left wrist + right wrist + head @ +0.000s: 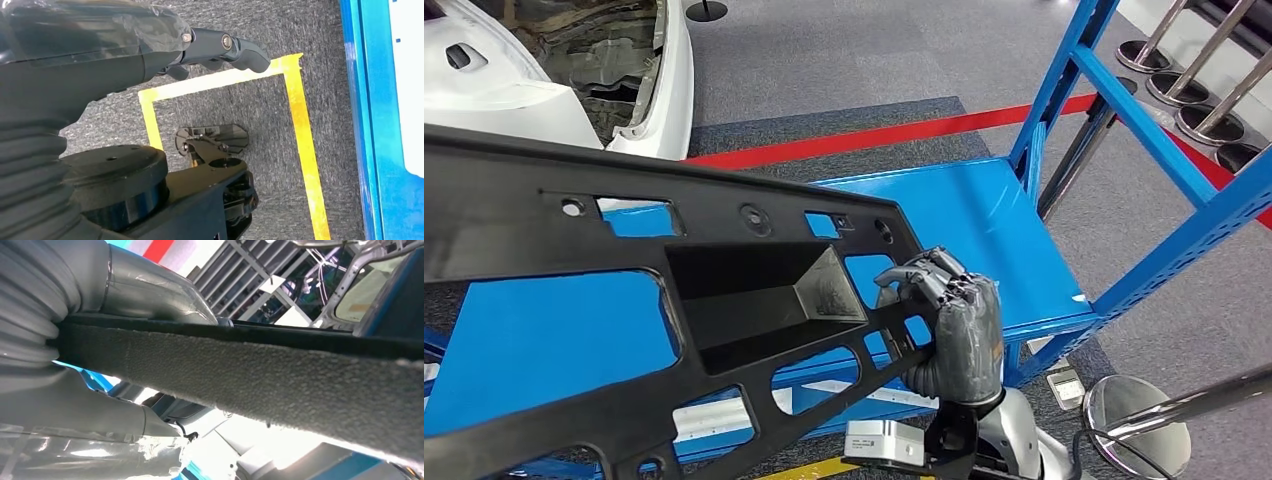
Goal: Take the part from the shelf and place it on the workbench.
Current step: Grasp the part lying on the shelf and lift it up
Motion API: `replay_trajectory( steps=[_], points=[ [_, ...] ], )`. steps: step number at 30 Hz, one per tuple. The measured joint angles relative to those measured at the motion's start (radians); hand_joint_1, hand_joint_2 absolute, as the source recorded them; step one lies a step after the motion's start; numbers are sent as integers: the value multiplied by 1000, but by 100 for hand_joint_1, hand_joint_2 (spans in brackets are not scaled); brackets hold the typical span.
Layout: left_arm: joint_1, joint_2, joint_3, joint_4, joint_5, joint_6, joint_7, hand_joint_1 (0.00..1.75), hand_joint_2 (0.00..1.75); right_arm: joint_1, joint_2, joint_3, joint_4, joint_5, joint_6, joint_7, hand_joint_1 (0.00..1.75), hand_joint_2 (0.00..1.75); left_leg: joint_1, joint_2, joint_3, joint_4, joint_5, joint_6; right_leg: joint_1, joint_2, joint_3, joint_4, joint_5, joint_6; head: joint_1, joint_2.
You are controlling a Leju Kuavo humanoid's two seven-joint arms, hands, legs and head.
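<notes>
A white car body shell (574, 75) stands on the grey carpet (824, 50) beyond a red floor stripe (894, 135), chrome stanchion bases (1184, 85) cluster at the far right, and yellow floor tape (300, 130) outlines what seems a marked square.

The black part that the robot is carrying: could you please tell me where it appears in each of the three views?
Head view: the black part runs across the picture's left and middle, above the blue shelf, the right hand gripping its right end.
Left wrist view: not in it; the left hand hangs over grey carpet.
Right wrist view: its rough edge crosses the frame as a broad band.
Shared landmark: the blue shelf.
</notes>
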Motion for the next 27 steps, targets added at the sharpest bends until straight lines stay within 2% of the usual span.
replay_trajectory(
  steps=[14, 18, 23, 25, 27],
  points=[
    [6, -3, 5, 9, 26, 78, 47, 0, 175, 2, 1, 14, 9, -109, 0, -61, 175, 175, 0, 0, 0, 0, 0, 0, 0, 0, 0, 0, 0, 0, 0, 0],
    [9, -3, 6, 10, 30, 96, 50, 0, 175, 2, 4, 17, 18, -129, 0, -71, 175, 175, -5, 0, -1, 4, -2, 1, -4, 0, 0, -2, 1, 1, 0, 0],
    [13, -4, 13, 12, 34, 116, 48, 0, 175, 5, 12, 18, 28, -141, 0, -77, 175, 175, -7, 0, -1, 2, -3, 7, -7, 0, 2, -5, 2, 6, -2, 0],
    [13, -6, 16, 13, 34, 120, 48, 0, 175, 10, 14, 18, 30, -145, 0, -82, 175, 175, 1, 2, 5, -11, 3, 12, -6, 0, -3, 11, -11, 9, -2, 0],
    [13, -9, 19, 14, 34, 124, 48, 0, 175, 17, 16, 18, 31, -155, 0, -89, 175, 175, 8, 5, 9, -21, 8, 17, -7, 0, -43, 98, -60, 13, 5, 0]
  ],
)
